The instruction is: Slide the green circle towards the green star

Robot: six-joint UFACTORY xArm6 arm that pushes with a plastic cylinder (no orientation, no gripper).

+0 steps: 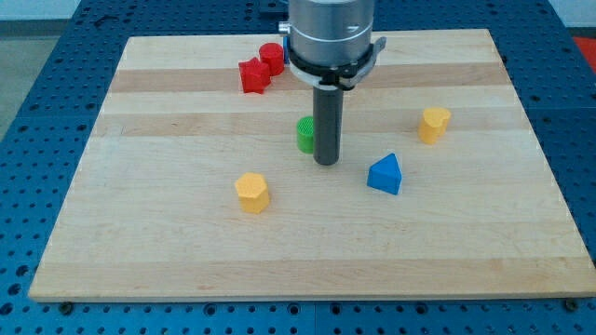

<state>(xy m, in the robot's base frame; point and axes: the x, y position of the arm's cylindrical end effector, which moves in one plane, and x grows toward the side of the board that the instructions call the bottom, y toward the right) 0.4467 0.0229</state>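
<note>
Near frame centre, my tip [326, 163] is set touching the right of 1 green block [304, 134], partly hidden; no fingers exist. No green star is seen, so a misdirected push is risked.

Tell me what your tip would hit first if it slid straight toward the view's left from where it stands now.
My tip sits right beside a green block, partly hidden behind the rod, so that likely comes first. Depth is unclear: the block may lie slightly farther back.

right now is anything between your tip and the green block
Nothing: in the camera view my tip sits right beside the green block, on its right and slightly lower in the view, with the rod covering the block's right edge. No other block comes between them.
</note>
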